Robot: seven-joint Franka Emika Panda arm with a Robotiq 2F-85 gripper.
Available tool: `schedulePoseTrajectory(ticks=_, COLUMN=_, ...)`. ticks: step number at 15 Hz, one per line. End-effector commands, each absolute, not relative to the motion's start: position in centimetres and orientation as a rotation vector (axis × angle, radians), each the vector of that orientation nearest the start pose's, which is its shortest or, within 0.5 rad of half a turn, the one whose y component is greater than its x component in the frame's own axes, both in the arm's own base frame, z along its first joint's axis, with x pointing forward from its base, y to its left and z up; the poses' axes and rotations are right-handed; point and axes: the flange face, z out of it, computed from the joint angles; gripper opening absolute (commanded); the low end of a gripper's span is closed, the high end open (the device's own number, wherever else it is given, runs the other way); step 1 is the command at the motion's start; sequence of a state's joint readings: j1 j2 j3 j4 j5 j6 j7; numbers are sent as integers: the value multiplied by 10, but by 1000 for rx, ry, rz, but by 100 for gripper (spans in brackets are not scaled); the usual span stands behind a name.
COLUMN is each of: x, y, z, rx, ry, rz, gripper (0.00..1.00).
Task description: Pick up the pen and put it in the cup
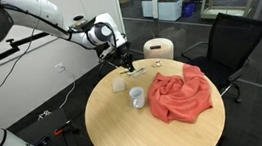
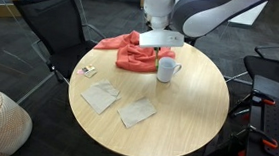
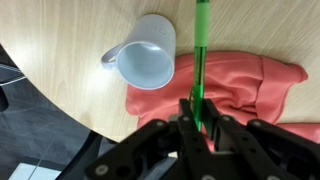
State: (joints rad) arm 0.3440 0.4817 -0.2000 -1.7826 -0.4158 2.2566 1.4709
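My gripper point(image 3: 200, 125) is shut on a green pen point(image 3: 201, 50), which lies crosswise between the fingertips. In the wrist view the pen lies over the coral-red cloth point(image 3: 235, 90), with the small white cup point(image 3: 148, 62) just to its left, handle pointing left. The cup stands upright on the round wooden table point(image 3: 50, 60) beside the cloth in both exterior views point(image 1: 136, 98) point(image 2: 166, 69). The gripper point(image 1: 121, 59) hovers above the table near the cup and cloth point(image 2: 162, 45).
Two tan napkins point(image 2: 100, 97) point(image 2: 137, 111) and a small card point(image 2: 86, 72) lie on the table. A big white cylinder with a tan top point(image 1: 158, 49) and black chairs point(image 1: 230, 41) point(image 2: 58, 27) stand around the table.
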Motion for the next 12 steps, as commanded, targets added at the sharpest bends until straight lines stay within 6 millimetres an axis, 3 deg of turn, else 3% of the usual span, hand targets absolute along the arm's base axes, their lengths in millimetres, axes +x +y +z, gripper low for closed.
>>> schedulePoseTrajectory(ticks=1, x=631, y=92, z=316, rx=-2966, ry=1813, rz=-588, gripper=4)
schedulePoseTrajectory(ticks=6, x=624, y=91, z=328, rx=-3017, ry=1930, rz=-782, gripper=4)
schedulePoseTrajectory(ticks=12, x=621, y=90, z=319, rx=-3018, ry=1995, rz=-1103, gripper=4)
